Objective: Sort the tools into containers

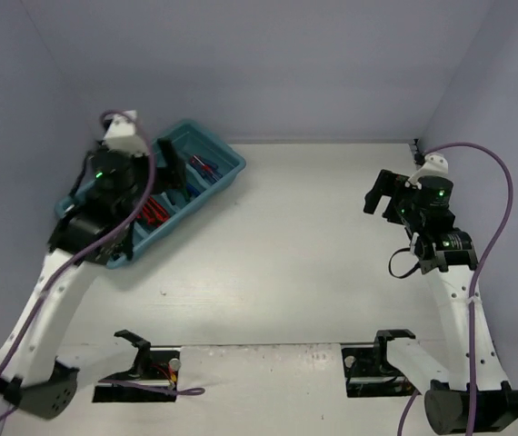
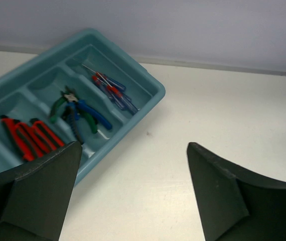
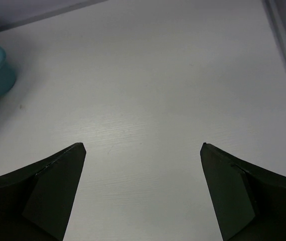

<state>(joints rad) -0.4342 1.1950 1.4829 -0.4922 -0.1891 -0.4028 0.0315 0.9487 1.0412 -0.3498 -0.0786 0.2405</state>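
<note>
Tools (image 2: 80,113) lie in tray (image 2: 155,88), far-L on table (image 2: 218,115).

**Soft, even light with faint shadows**

Seen from above, the light is diffuse and fairly bright. The pale table (image 1: 295,236) is evenly lit, while the walls (image 1: 332,64) read a cooler, dimmer lavender that darkens toward the upper corners. The tray (image 1: 227,153) casts only a thin, blurred shadow along its near side. Small green lamps (image 1: 101,174) glow on the arms without flaring.

In both wrist views the fingers (image 2: 37,191) (image 3: 47,191) sit close to the lens as dark, underexposed shapes with little surface detail. Beyond them the table grain is faint. The tools (image 2: 83,113) are sharp and well coloured, and the tray's rim carries a mild sheen.
</note>
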